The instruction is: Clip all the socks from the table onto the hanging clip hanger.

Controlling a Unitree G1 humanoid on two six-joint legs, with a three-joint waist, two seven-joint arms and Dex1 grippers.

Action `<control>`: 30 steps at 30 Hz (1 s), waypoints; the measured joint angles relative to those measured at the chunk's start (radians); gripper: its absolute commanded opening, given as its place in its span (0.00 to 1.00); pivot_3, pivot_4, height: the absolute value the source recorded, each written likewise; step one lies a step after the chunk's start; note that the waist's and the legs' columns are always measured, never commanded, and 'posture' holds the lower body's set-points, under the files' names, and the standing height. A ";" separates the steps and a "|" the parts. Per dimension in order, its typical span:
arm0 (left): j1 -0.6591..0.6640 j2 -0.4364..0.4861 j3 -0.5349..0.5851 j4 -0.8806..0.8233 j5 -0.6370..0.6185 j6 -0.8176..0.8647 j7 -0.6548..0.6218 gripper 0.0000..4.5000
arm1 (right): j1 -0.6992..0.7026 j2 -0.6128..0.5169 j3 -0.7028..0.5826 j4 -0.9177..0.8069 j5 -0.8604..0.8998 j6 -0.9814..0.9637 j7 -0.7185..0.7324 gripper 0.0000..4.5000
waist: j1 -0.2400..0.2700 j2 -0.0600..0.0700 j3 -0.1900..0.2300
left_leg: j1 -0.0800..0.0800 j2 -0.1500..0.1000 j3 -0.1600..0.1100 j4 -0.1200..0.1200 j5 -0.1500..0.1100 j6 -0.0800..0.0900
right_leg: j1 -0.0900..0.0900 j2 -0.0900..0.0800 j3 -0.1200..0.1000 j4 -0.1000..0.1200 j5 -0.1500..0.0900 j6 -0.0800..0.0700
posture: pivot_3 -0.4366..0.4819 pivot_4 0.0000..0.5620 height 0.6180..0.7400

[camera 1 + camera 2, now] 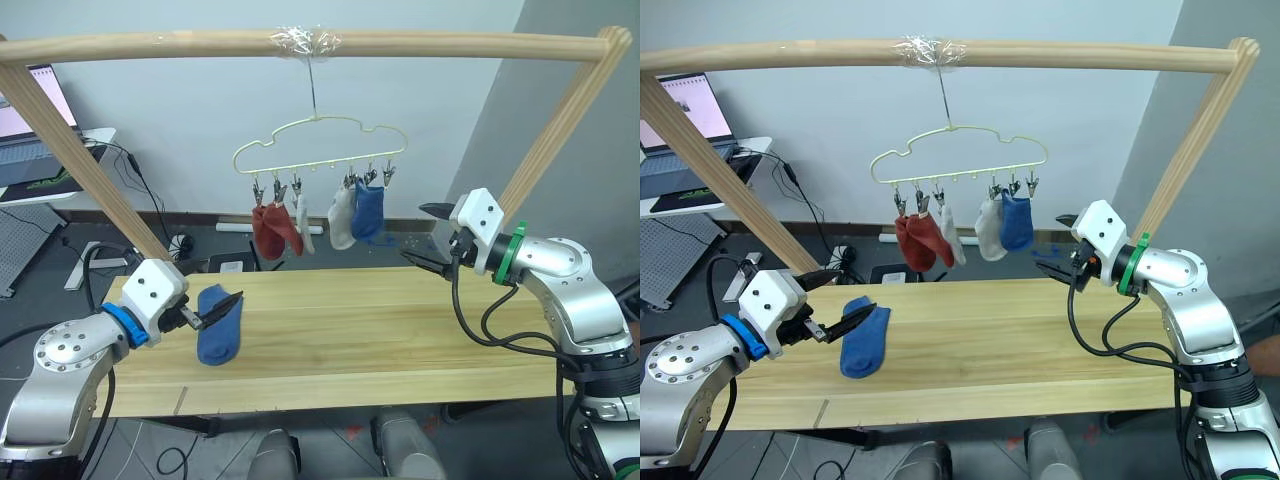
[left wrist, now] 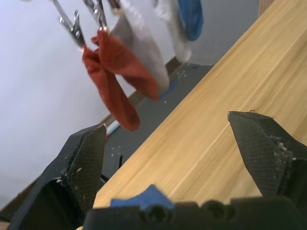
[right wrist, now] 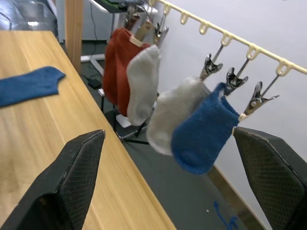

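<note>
Left gripper spread wide, tips well above last blue sock, lying flat on table just toward 3 o'clock, long axis 12 to 6. Right gripper also agape, empty, well apart near hanger holding five socks. Left arm judged nearer.

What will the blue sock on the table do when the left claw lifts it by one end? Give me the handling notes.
The blue sock lies flat and limp on the table, so it will probably droop and fold. The hung socks sag from their clips, suggesting soft, light knit. Pushed, it would likely bunch rather than slide. The left claw is open well above it.
</note>
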 measured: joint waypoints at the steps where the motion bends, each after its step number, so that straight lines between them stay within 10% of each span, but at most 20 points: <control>1: -0.001 -0.001 0.000 0.000 0.000 -0.001 0.000 1.00 | -0.002 0.000 0.000 0.000 -0.001 0.002 -0.005 0.99 | 0.001 0.000 0.002 | 0.000 0.000 0.001 -0.001 0.000 0.000 | 0.000 0.000 0.001 -0.001 0.000 0.000 | 0.28 0.35 1.00; 30: -0.068 -0.005 -0.004 0.025 -0.028 -0.002 -0.050 1.00 | -0.020 0.005 -0.019 -0.001 0.041 0.100 -0.071 0.99 | 0.001 -0.009 0.023 | -0.002 0.001 0.018 -0.010 0.000 0.000 | -0.014 0.000 0.016 -0.002 0.001 0.005 | 0.26 0.35 1.00</control>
